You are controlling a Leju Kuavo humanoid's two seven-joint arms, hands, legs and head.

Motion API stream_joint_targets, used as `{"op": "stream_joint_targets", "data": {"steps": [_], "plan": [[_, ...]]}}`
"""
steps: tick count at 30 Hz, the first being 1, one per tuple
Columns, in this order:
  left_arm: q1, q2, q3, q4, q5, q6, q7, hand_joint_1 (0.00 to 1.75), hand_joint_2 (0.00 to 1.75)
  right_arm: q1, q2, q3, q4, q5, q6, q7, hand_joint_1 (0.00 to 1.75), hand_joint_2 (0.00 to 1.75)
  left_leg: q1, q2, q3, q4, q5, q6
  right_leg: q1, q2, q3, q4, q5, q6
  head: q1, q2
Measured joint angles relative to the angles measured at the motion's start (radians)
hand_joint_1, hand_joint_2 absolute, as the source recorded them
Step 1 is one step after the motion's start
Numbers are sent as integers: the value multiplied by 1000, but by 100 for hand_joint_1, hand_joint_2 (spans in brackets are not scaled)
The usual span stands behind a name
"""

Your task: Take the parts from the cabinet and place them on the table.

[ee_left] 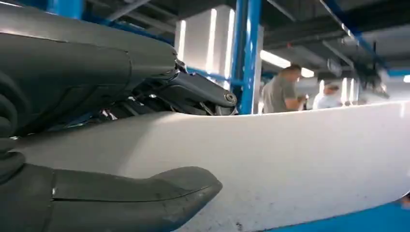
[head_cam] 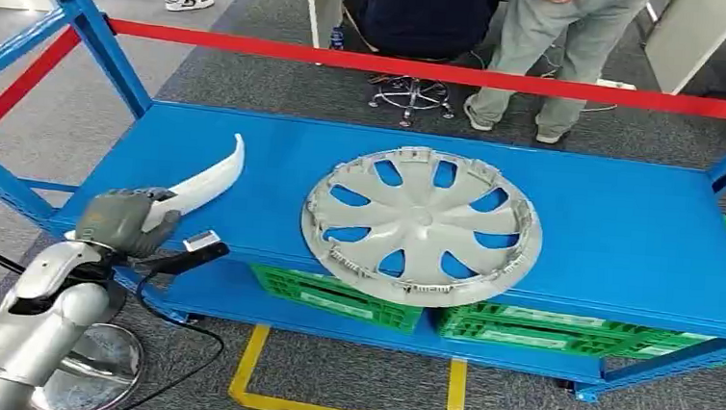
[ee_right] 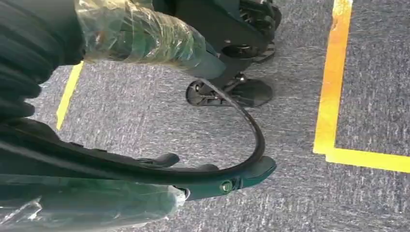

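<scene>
left hand (head_cam: 126,219) grips white curved trim (head_cam: 208,179) | hubcap (head_cam: 423,223) beside on blue shelf (head_cam: 627,233) | right hand (ee_right: 145,166) fingers apart, empty

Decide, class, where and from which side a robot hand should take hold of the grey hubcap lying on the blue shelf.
Probably the near rim of the hubcap, approached from the robot's side. It lies flat, and its near edge seems to slightly overhang the front lip of the blue shelf, so fingers could likely slip beneath. The spoke openings offer an alternative hold.
</scene>
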Motion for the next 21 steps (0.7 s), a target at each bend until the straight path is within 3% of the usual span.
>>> {"op": "stream_joint_targets", "data": {"steps": [7,11,15,17,19,20,21], "plan": [[99,-21,13,-139,121,49,-136,175,175,15,0,-19,0,-7,-1,-23,0,175,0,0,0,0,-1,0,0,0,0,0,0,0,0,0],[163,-34,12,-209,130,67,-159,175,175,31,-1,-27,0,-10,2,-37,0,175,0,0,0,0,-1,0,0,0,0,0,-1,0,0,0],[216,-49,11,-271,141,108,-219,175,175,36,-1,-40,1,-19,7,-52,0,175,0,0,0,0,-1,0,0,0,0,0,-1,0,0,0],[258,-58,1,-322,133,129,-236,175,175,40,-1,-42,1,-22,10,-59,0,175,-4,0,-2,9,-7,12,-6,0,1,-5,2,6,-2,0],[299,-66,-17,-366,128,144,-244,175,175,44,-1,-49,1,-25,13,-66,0,175,-5,0,-1,9,-2,18,-6,0,3,-9,9,14,0,0],[321,-71,-24,-390,126,156,-250,175,175,46,-1,-52,2,-28,15,-71,0,175,-3,1,3,-9,10,28,-2,1,8,-16,13,21,-2,0],[339,-78,-32,-408,127,166,-254,175,175,49,-2,-55,3,-30,16,-74,0,175,8,8,14,-28,21,27,-1,-1,-3,-6,-6,19,0,0]]}}
